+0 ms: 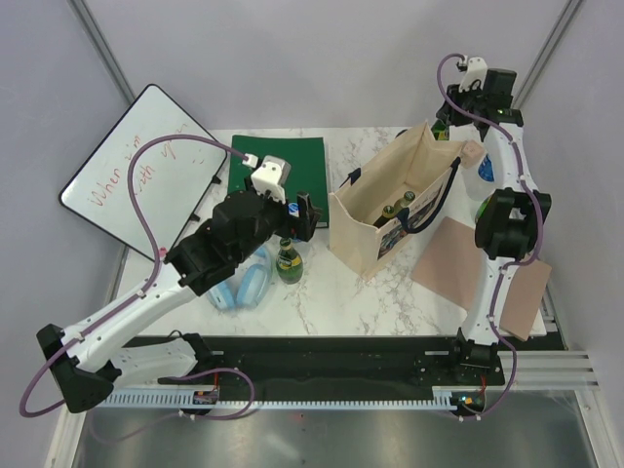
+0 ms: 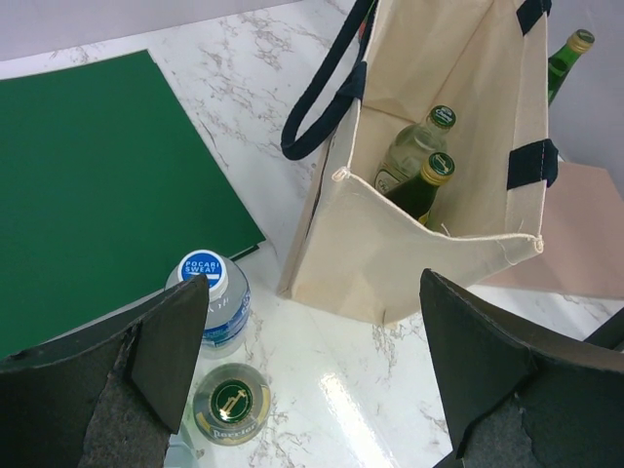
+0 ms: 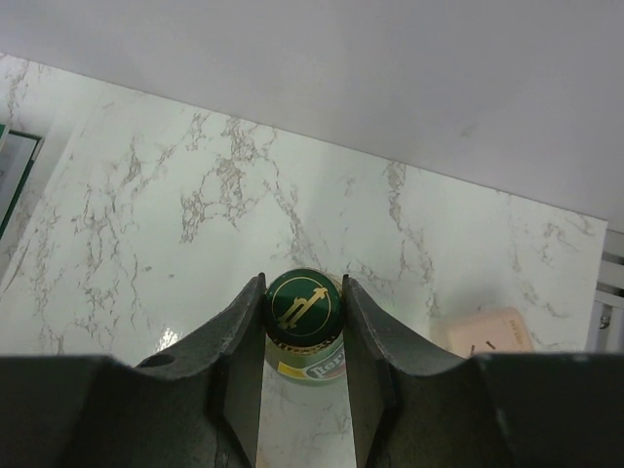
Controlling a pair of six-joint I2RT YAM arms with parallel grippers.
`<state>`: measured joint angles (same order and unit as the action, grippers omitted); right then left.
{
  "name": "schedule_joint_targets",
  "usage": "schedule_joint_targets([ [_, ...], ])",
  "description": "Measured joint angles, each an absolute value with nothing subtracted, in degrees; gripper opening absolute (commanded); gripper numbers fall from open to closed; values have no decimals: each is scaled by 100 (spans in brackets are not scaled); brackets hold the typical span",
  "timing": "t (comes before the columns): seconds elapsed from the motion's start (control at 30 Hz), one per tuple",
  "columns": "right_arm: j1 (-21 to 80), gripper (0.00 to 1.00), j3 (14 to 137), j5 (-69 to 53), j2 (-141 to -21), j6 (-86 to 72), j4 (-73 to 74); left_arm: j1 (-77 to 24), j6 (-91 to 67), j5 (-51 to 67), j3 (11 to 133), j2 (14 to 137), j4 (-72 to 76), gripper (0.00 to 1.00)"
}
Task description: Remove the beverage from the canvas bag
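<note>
Toward the far right corner of the bench (image 1: 322, 302): canvas bag (image 1: 356, 232) upright, two bottles (image 2: 419, 161) inside. Beyond it, right pincer (image 3: 302, 289) clamped on the cap of a green bottle (image 3: 303, 312), seemingly standing on the bench. Left pincer (image 2: 314, 285) spread apart, empty.

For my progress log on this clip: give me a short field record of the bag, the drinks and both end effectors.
canvas bag: upright, open, on the marble table
inside bag: pale glass bottle, dark glass bottle, both upright
outside bag: Perrier bottle, Pocari Sweat bottle, standing together
left end effector: open, empty
right end effector: shut on a green bottle at its cap, behind the bag
</note>
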<state>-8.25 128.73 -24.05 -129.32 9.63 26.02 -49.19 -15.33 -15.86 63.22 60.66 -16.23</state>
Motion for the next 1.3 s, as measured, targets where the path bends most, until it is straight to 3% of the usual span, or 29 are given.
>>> schedule_joint_targets([
  [0.27,-690,9,12532,-2322,-13085,1122,2554,-4919,-1531,-1586,6427,6136,-1621,95],
  [0.47,-696,28,12258,-2324,-13074,1249,2180,-4919,-1531,-1522,6571,6204,-1625,95],
  [0.6,-696,53,12090,-2342,-12997,1308,2032,-4919,-1531,-1413,6807,6423,-1623,95],
  [0.73,-698,67,11950,-2298,-12870,1380,1981,-4919,-1529,-1175,7170,6766,-1612,95],
  [1.03,-764,77,11815,-2193,-12178,1439,1922,-4919,-1527,-443,7915,7590,-1597,94],
  [1.3,-801,76,11810,-2147,-11083,1496,2069,-4921,-1529,193,8434,8217,-1623,91],
])
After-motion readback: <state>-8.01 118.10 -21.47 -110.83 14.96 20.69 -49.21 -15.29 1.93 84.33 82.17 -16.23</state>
